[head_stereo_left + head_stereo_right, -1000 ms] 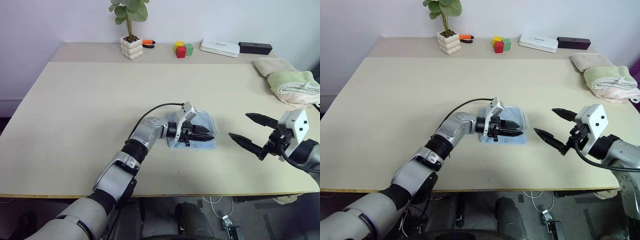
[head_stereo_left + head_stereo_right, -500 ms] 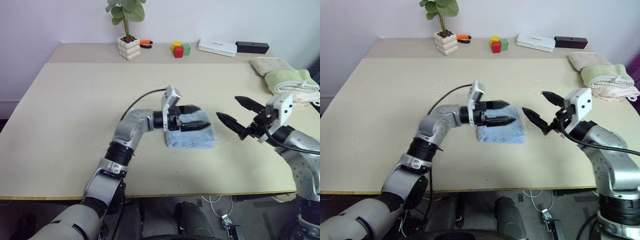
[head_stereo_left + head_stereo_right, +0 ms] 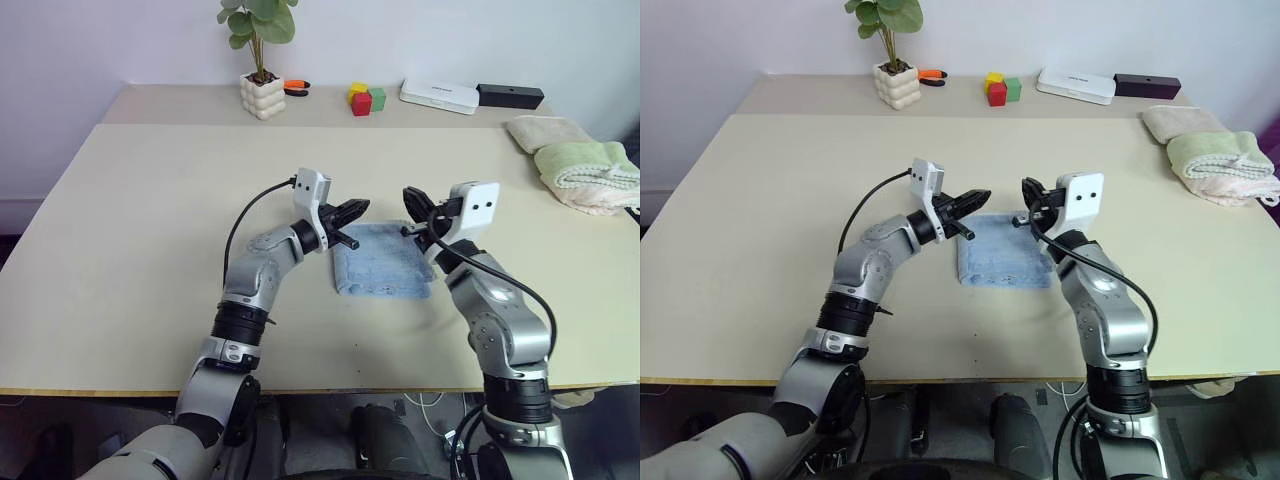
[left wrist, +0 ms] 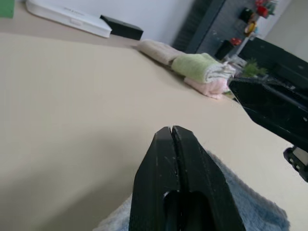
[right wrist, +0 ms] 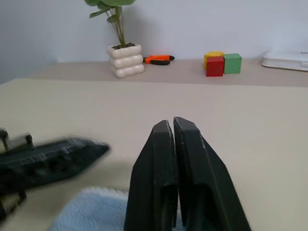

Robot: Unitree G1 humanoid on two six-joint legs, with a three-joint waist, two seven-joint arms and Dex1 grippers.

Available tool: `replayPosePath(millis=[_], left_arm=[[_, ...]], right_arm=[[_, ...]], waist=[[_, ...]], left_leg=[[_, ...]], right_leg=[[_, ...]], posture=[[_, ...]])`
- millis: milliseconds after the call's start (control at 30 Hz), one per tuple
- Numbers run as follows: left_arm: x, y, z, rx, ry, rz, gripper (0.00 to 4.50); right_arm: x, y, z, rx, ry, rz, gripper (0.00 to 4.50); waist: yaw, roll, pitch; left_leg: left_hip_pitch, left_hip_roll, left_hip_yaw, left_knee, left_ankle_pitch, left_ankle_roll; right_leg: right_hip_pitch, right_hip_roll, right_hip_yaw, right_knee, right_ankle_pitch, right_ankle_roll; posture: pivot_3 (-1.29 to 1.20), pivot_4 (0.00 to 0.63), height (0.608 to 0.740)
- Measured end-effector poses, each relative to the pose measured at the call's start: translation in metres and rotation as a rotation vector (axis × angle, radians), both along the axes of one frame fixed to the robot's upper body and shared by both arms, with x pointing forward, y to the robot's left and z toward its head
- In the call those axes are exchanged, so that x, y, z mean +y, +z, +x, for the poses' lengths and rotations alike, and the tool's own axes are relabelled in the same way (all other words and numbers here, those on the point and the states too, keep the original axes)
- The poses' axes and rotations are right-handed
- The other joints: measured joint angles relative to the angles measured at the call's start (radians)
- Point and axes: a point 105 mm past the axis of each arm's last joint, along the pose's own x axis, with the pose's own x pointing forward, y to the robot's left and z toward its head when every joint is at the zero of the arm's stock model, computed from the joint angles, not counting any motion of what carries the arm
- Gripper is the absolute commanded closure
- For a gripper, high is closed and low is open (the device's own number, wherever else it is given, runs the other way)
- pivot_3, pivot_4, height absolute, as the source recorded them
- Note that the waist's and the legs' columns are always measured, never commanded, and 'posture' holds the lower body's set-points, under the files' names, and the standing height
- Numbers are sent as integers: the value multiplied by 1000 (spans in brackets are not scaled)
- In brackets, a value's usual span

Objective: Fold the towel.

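The towel (image 3: 383, 260) is a light blue terry cloth, folded into a small rectangle and lying flat near the middle of the table (image 3: 150, 220). My left gripper (image 3: 357, 208) hovers just off the towel's far left corner, shut and holding nothing. My right gripper (image 3: 413, 200) is raised over the far right corner, also shut and holding nothing. The two face each other across the towel's far edge. In the left wrist view the shut fingers (image 4: 172, 144) sit above the towel (image 4: 260, 214), with the right gripper (image 4: 274, 108) opposite. In the right wrist view the towel (image 5: 91, 211) lies below the shut fingertips (image 5: 163, 139).
Along the back of the table stand a potted plant (image 3: 263, 95), an orange-handled tool (image 3: 296, 87), coloured blocks (image 3: 366, 99), a white box (image 3: 439, 96) and a black box (image 3: 510, 96). A beige towel (image 3: 545, 130) and a pale green towel (image 3: 590, 170) lie far right.
Both grippers have gone from open to shut. The left gripper lifted off the towel and drew back to its far left corner. The right arm swung in from the right to the far right corner.
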Motion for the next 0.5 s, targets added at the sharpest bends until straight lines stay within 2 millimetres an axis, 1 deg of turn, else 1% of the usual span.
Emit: replayPosePath(millis=[67, 100, 167, 267, 300, 367, 500], left_arm=[[-4, -8, 0, 20, 8, 21, 4500], [-7, -14, -2, 29, 2, 48, 4500], [-11, -22, -4, 42, -10, 81, 4500], [-16, -33, -7, 54, -28, 131, 4500], [-17, -36, -8, 55, -29, 142, 4500], [-15, -41, -7, 56, -25, 163, 4500], [-9, -47, -4, 57, -2, 189, 4500]], right_arm=[[4, -15, 5, 47, -36, -24, 4467], [8, -26, 7, 82, -41, -37, 4467], [15, -42, 7, 119, -32, -73, 4467], [17, -64, 7, 175, -58, -71, 4467], [14, -69, 7, 187, -78, -67, 4467], [3, -75, 8, 201, -136, -66, 4467], [-21, -74, 9, 189, -238, -67, 4467]], waist=[[0, 0, 0], [-1, 0, 0], [-1, 0, 0], [-1, 0, 0], [-1, 0, 0], [-1, 0, 0], [0, 0, 0]], left_leg=[[0, 0, 0, 0, 0, 0], [0, 0, 0, 0, 0, 0], [0, 0, 0, 0, 0, 0], [0, 0, 0, 0, 0, 0], [0, 0, 0, 0, 0, 0], [0, 0, 0, 0, 0, 0], [0, 0, 0, 0, 0, 0]], right_leg=[[0, 0, 0, 0, 0, 0], [0, 0, 0, 0, 0, 0], [0, 0, 0, 0, 0, 0], [-1, 0, 0, 0, 0, 0], [0, 0, 0, 0, 0, 0], [0, 0, 0, 0, 0, 0], [0, 0, 0, 0, 0, 0]], posture=[[0, 150, 735], [0, 150, 735], [0, 150, 735], [0, 150, 735], [0, 150, 735], [0, 150, 735], [0, 150, 735]])
